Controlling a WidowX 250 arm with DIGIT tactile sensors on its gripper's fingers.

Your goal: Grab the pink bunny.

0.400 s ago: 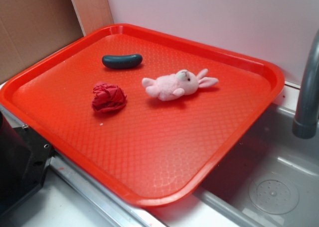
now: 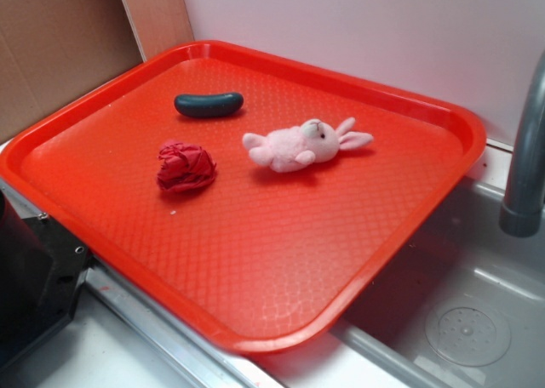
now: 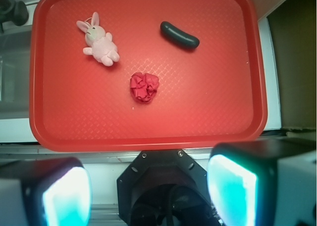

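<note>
Spread wide and holding nothing, my pincer fills the bottom of the wrist view, its two glowing teal pads standing well apart, off the near rim of the red tray. Taking that tray as the landmark: the pink bunny lies on its back in the tray's far left part, ears pointing toward the far rim. The red crumpled wad sits near the tray's middle, and the dark green sausage lies in the far right part. All three are apart from each other.

From the exterior view, my pincer itself does not show. The pink bunny lies near the tray's middle, ears aimed right; the wad sits left of it, and the sausage lies farther back. A sink and grey faucet stand off the tray's right edge.
</note>
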